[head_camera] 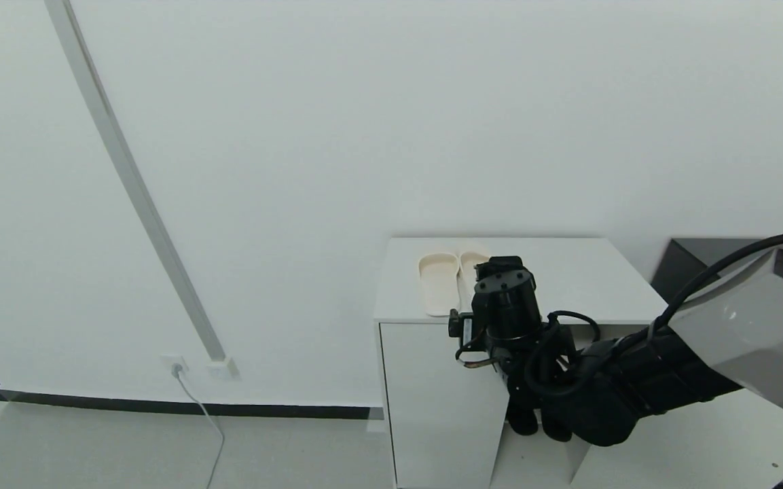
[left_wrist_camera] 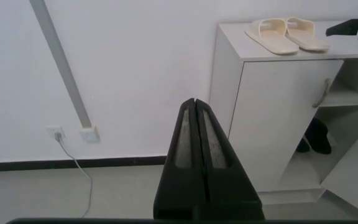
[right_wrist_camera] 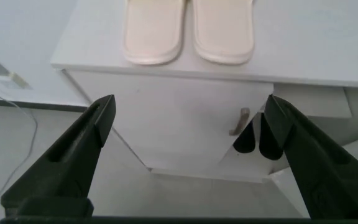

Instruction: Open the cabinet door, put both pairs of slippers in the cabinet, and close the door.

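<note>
A pair of cream slippers (head_camera: 440,282) (left_wrist_camera: 288,34) (right_wrist_camera: 188,28) lies on top of the white cabinet (head_camera: 568,278), near its left front edge. My right gripper (head_camera: 498,266) (right_wrist_camera: 189,106) hovers just in front of and above them, open and holding nothing. The cabinet's left door (head_camera: 442,401) is closed, its handle (right_wrist_camera: 238,122) at its inner edge. The right door (head_camera: 690,448) is swung open, and a pair of black slippers (head_camera: 534,421) (left_wrist_camera: 316,137) (right_wrist_camera: 260,134) stands inside. My left gripper (left_wrist_camera: 194,143) is shut on nothing, held back in front of the cabinet and pointing just left of it.
A wall socket (head_camera: 175,367) with a grey cable sits low on the wall, left of the cabinet, below a slanting grey conduit (head_camera: 133,183). A dark box (head_camera: 690,261) stands right of the cabinet. Open floor (head_camera: 126,448) lies to the left.
</note>
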